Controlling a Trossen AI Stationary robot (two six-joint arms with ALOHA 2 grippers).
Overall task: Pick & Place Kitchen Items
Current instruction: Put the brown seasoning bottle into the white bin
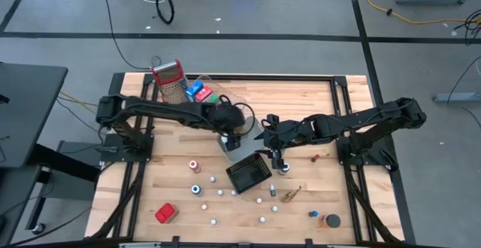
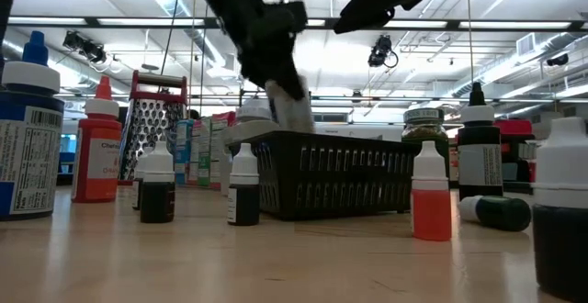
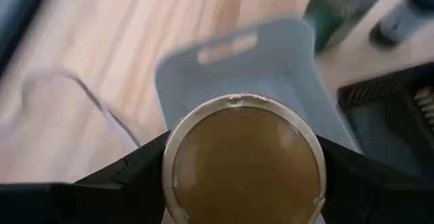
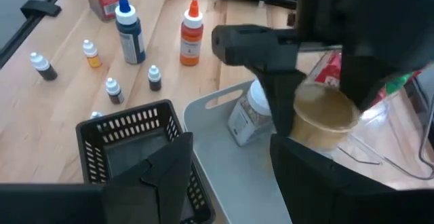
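Wooden table (image 1: 316, 105): our left gripper (image 4: 308, 119) clamps tan jar (image 3: 245, 161) directly above grey tray (image 3: 271, 54); right gripper (image 4: 230, 163) open, w/ nothing.

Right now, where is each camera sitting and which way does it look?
High view: overhead, straight down; both arms, black basket.
Low view: tabletop level, looking across; arms above, same basket.
Left wrist view: on the left arm; left claw grips a round jar over the grey tray.
Right wrist view: on the right arm; right claw open, same jar, tray.
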